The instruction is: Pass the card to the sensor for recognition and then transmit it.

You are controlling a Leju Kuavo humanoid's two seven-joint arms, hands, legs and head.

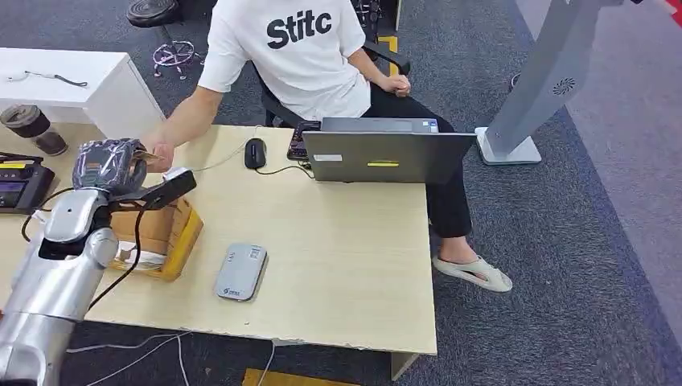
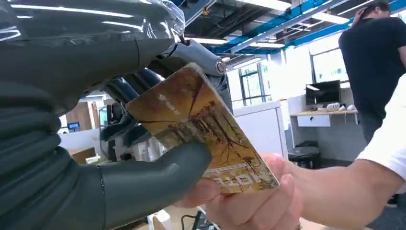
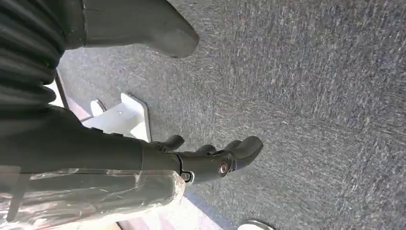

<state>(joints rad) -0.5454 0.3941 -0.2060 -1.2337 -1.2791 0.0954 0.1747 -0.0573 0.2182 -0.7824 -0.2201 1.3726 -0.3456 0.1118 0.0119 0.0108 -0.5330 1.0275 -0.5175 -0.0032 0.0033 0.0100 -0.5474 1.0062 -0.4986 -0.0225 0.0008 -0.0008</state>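
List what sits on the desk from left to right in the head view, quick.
Coffee cup → left hand holding the card → mouse → laptop. The grey sensor lies nearer, around the mouse's column.

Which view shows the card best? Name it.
The left wrist view: the card is mid-frame, pinched by the left hand and touched by a person's hand. In the head view the left hand hides it.

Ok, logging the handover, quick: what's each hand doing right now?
Left hand: holds the card, which a person's hand also grips.
Right hand: open, holding nothing, hanging over the carpet.
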